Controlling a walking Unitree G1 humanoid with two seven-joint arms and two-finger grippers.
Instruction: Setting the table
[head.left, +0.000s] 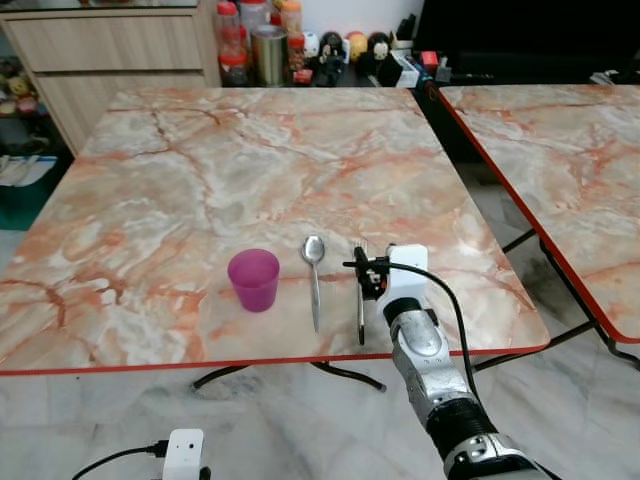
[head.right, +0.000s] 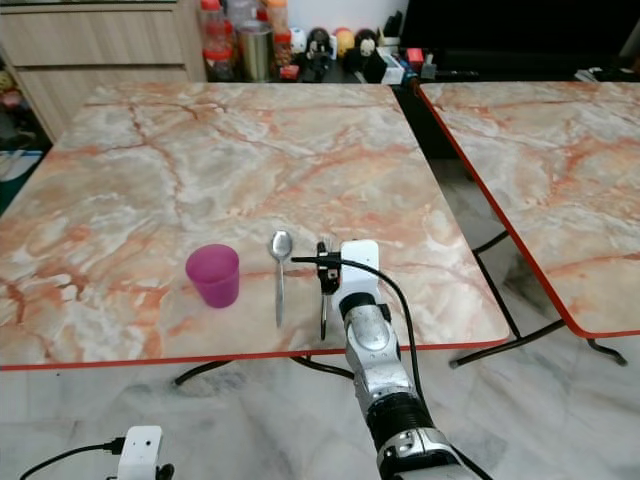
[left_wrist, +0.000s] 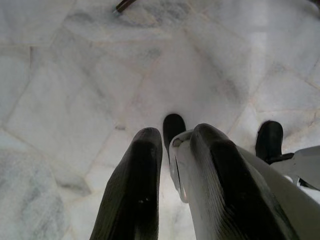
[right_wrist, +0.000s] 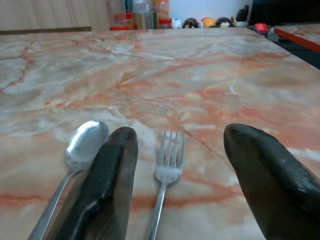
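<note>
A purple cup (head.left: 253, 279) stands upright near the front edge of the marble table (head.left: 250, 150). Right of it a silver spoon (head.left: 314, 270) lies bowl away from me, and right of that a fork (head.left: 360, 318) lies parallel to it. My right gripper (head.left: 362, 262) hovers low over the fork, open. In the right wrist view the fork (right_wrist: 167, 172) lies on the table between the spread fingers (right_wrist: 115, 170), not touched, and the spoon (right_wrist: 85, 142) is just outside one finger. My left gripper (left_wrist: 177, 134) hangs below table height over the floor, fingers a little apart and holding nothing.
A second marble table (head.left: 560, 150) stands to the right across a narrow gap. Bottles and jars (head.left: 255, 40) and small figures (head.left: 345, 48) line the back beside a wooden cabinet (head.left: 110, 50). The table's red front edge (head.left: 250, 362) is close to me.
</note>
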